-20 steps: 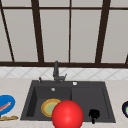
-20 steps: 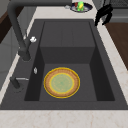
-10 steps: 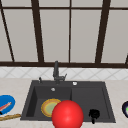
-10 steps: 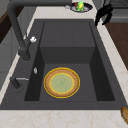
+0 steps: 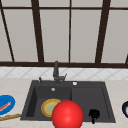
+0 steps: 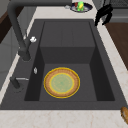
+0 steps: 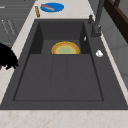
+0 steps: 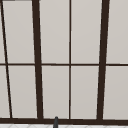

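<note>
My right hand point(image 6: 103, 14) hangs in the air over the front rim of the sink point(image 5: 87, 97), at its right end. My fingers droop downward, loosely spread, and as far as I can make out they hold nothing and touch nothing. In the right side view the hand sits as a dark clump just outside the sink's front edge.

Nearest to me, past the sink's right end on the counter, stands a dark bowl point(image 5: 125, 109) with something green and red in it. The sink's right half below me is a shallow, bare tray. In the sink's deeper left basin a yellow plate point(image 6: 61, 82) with a greenish middle lies flat on the bottom. The dark faucet point(image 5: 56, 71) rises from the sink's back rim.

A red ball point(image 5: 67, 115) shows before the sink's front rim, left of my hand. Beyond the sink's left end lie a blue plate point(image 7: 52, 7) and a wooden stick point(image 7: 37, 11). Behind the sink stands a window point(image 8: 53, 62)
</note>
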Available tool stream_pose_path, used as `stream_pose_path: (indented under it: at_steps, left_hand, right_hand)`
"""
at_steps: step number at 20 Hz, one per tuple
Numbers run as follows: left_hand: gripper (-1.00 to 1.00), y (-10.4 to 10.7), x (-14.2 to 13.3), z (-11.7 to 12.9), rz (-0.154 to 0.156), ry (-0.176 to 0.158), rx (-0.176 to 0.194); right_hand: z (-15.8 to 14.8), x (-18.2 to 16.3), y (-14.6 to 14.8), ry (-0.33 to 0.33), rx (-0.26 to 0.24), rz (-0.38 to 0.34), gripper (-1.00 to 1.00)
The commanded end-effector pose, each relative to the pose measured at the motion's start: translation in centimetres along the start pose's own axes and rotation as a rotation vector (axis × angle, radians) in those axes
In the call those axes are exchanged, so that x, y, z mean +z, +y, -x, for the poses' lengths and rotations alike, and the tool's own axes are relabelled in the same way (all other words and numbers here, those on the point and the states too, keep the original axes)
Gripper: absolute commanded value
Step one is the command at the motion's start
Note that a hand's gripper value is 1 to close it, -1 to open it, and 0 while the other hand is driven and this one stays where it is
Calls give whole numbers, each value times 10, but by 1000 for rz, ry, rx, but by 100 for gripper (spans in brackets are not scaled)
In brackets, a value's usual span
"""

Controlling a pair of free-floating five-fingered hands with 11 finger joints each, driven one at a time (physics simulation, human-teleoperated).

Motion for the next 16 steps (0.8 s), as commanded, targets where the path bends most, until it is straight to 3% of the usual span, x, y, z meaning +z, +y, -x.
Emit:
stream_pose_path:
  at_steps: [1, 3, 6, 7, 11, 16]
  left_hand:
    - [-100, 13, -1, -21, -2, -23, -6]
    - [-100, 19, 4, -23, -9, -23, 2]
    - [-100, 30, 0, -18, -14, -28, -25]
    - [-100, 32, 2, -11, -31, 6, -5]
    - [-100, 35, 1, 10, -36, 54, -2]
    - [-100, 36, 2, 40, -28, 51, -6]
  right_hand:
    - [0, 0, 0, 0, 0, 0, 0]
    - [0, 0, 0, 0, 0, 0, 0]
    - [0, 0, 0, 0, 0, 0, 0]
    - [0, 0, 0, 0, 0, 0, 0]
    - [0, 0, 0, 0, 0, 0, 0]
    - [0, 0, 0, 0, 0, 0, 0]
